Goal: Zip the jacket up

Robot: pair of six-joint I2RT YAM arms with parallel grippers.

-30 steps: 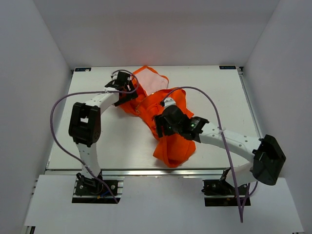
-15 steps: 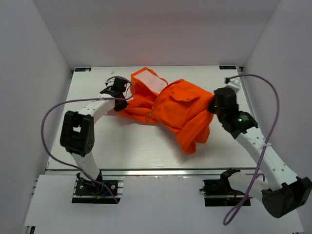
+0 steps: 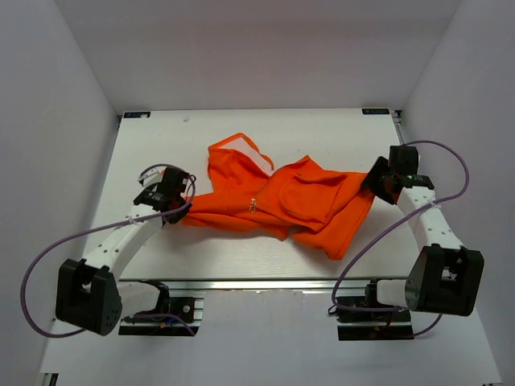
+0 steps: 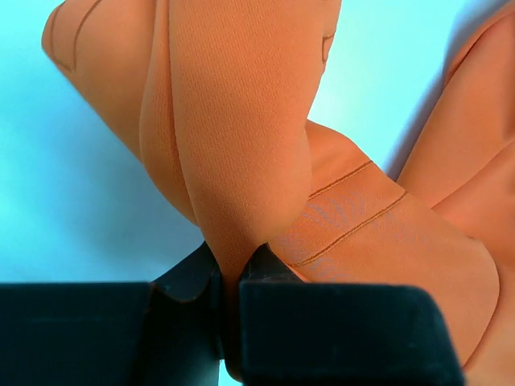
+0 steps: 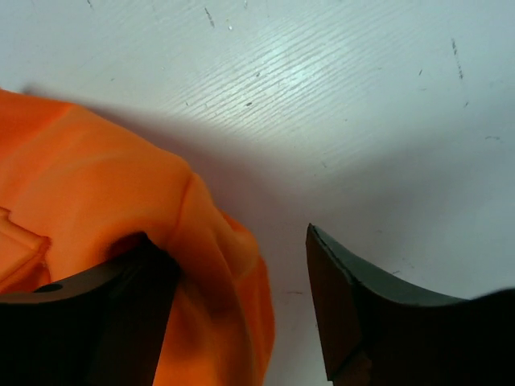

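Top external view shows the jacket (image 3: 282,197) spread across the middle of the table (image 3: 161,145). At centre-left the left gripper (image 3: 170,197) is clamped tight on a fold of its cloth, we judge to stretch the front flat for zipping. At centre-right the right gripper (image 3: 376,178) stands parted, cloth against one finger, gripping nothing. We read no label or writing.

Bright, even overhead light leaves my top view sharp, with soft shadows under the jacket (image 3: 282,201). My left wrist view tints the table (image 4: 72,201) cyan, and my left fingers (image 4: 338,330) read flat black along the bottom. In my right wrist view there is mild glare at upper centre.
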